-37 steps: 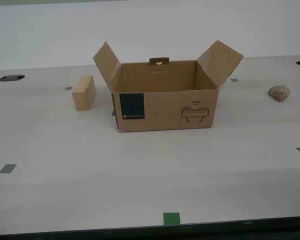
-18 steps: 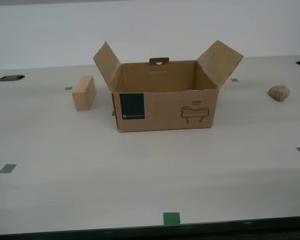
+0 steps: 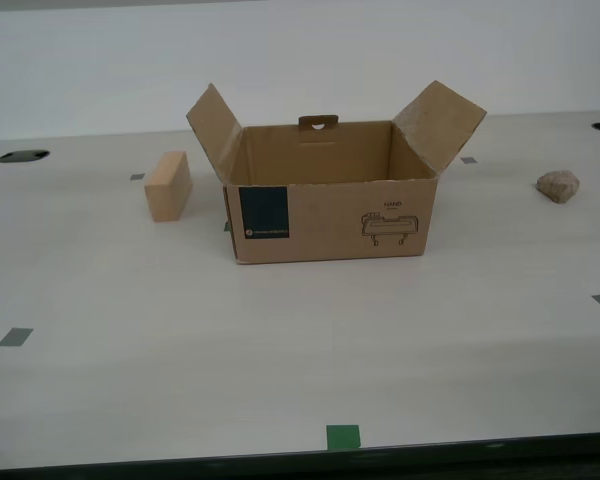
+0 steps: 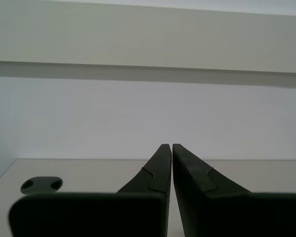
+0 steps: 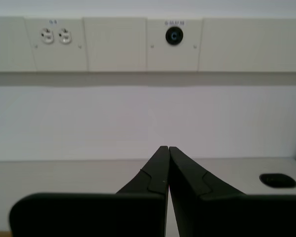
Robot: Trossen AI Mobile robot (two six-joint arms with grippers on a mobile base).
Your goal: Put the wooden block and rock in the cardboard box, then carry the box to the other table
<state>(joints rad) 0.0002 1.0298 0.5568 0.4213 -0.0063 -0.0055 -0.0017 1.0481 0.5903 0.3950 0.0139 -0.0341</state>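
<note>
Cardboard box [image 3: 330, 205] standing open near the middle of a plain off-white table [image 3: 280, 350], side flaps raised and splayed outward, a small tab with a hole upright at the back rim. Dark blue square label [image 3: 264, 212] on the front face toward the exterior view's left, line drawing [image 3: 390, 226] toward the exterior view's right. Nothing visible inside the box from this angle, though the floor of it is mostly hidden by the front wall. Wooden block [image 3: 168, 185] lying on the table just beside the box at the exterior view's left, apart from it, not touching. Rock [image 3: 558, 186] resting on the table well apart from the box, toward the exterior view's right edge. Small grey tape marks [image 3: 15, 337] scattered over the tabletop, one green tape square [image 3: 343, 437] near the front edge. Dark cable hole [image 3: 23, 156] at the far end of the table on the exterior view's left. No arm visible in the exterior view. My first gripper [image 5: 165, 148] closed with tips pressed together, holding nothing, aimed at a white wall with a socket panel [image 5: 55, 36] above. My second gripper [image 4: 168, 146] likewise closed to a hairline gap, empty, facing a plain white wall over the table edge.
</note>
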